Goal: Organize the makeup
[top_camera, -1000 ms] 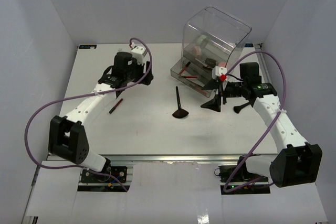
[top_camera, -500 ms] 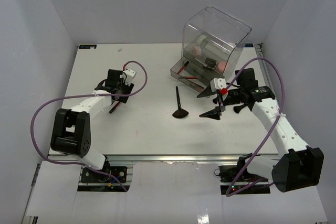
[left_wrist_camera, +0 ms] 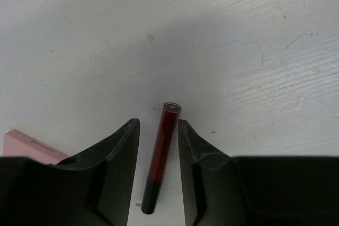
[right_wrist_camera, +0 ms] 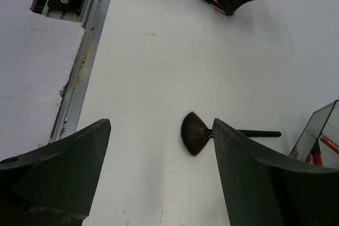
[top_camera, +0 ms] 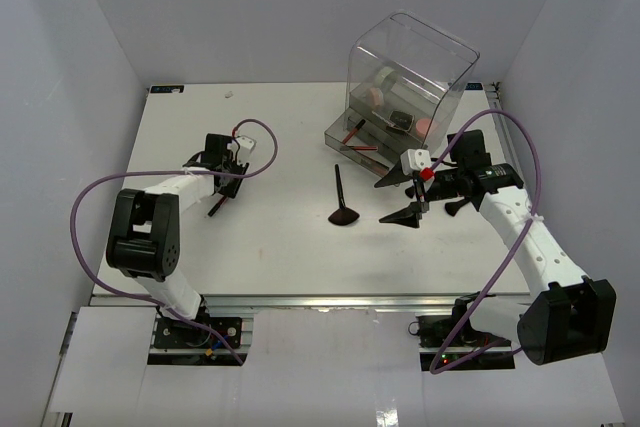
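Flanks the thin dark-red pencil stick (left_wrist_camera: 160, 154), flat on the worktop (left_wrist_camera: 222, 35), with left pincer (left_wrist_camera: 158, 121) unclenched. Likely light, stiff, smooth, apt to roll: pinch mid-shaft, squarely. With right pincer (right_wrist_camera: 160, 125) splayed wide, empty.

a white table (top_camera: 290, 247) sits between pale lavender walls (top_camera: 80, 67). its surface is scuffed with fine scratches, and a faint reddish smudge (right_wrist_camera: 151, 34) marks it. at the far right stands a clear plastic drawer box (top_camera: 420, 57) with a rounded top, its bottom drawer (top_camera: 333, 134) pulled out. a metal rail (top_camera: 330, 299) runs along the near edge. a small white scrap (top_camera: 229, 94) lies near the far edge.
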Robot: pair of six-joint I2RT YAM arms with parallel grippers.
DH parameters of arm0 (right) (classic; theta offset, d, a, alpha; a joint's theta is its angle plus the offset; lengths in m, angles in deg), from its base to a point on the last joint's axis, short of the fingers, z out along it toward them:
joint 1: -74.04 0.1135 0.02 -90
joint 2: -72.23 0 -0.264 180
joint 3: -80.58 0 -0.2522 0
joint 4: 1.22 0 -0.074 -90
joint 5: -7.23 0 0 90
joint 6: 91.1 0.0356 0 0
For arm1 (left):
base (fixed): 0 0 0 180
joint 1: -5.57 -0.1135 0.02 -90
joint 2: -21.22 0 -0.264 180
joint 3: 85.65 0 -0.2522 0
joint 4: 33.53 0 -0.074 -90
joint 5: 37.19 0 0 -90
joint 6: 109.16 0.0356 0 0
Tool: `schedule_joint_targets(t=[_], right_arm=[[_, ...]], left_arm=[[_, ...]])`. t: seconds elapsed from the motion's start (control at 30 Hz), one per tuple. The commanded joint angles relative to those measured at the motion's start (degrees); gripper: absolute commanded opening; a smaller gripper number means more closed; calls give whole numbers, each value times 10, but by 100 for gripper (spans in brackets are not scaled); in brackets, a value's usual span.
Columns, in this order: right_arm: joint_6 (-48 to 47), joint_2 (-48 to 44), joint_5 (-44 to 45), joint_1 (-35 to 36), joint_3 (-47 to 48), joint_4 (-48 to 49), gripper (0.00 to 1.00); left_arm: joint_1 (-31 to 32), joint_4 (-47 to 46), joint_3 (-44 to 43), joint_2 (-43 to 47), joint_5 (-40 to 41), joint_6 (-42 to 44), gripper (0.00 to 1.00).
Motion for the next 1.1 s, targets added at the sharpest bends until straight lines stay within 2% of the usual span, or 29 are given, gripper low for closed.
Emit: schedule_joint_targets(t=[0.0, 0.23, 0.4, 0.53, 0.63, 0.7, 0.77, 0.83, 0.97, 1.07], right_arm=[[-5, 0, -19, 3, -2, 3, 83], [1, -4, -18, 2, -4, 9, 82], [10, -6, -13, 2, -6, 18, 81], [17, -9, -6, 2, -6, 24, 80], [26, -11, 3, 2, -7, 33, 80], [35, -13, 14, 2, -8, 40, 79], [41, -15, 26, 1, -8, 48, 79], [65, -23, 42, 1, -11, 64, 78], [134, -46, 94, 0, -29, 127, 77], [163, -68, 125, -1, -42, 164, 77]], left_arm=[[-10, -6, -7, -13, -19, -16, 40], [-19, -1, -10, -29, -30, -29, 33], [-20, 12, -25, -20, -57, -60, 25], [-20, 19, -50, 10, -147, -129, 16], [-20, -14, -57, 42, -276, -223, 11], [-20, -79, -42, 64, -371, -315, 8], [-18, -143, -17, 83, -420, -390, 6], [5, -301, 5, 88, -475, -532, 5], [79, -458, -13, 42, -450, -681, 5], [132, -502, -76, -23, -398, -728, 5]])
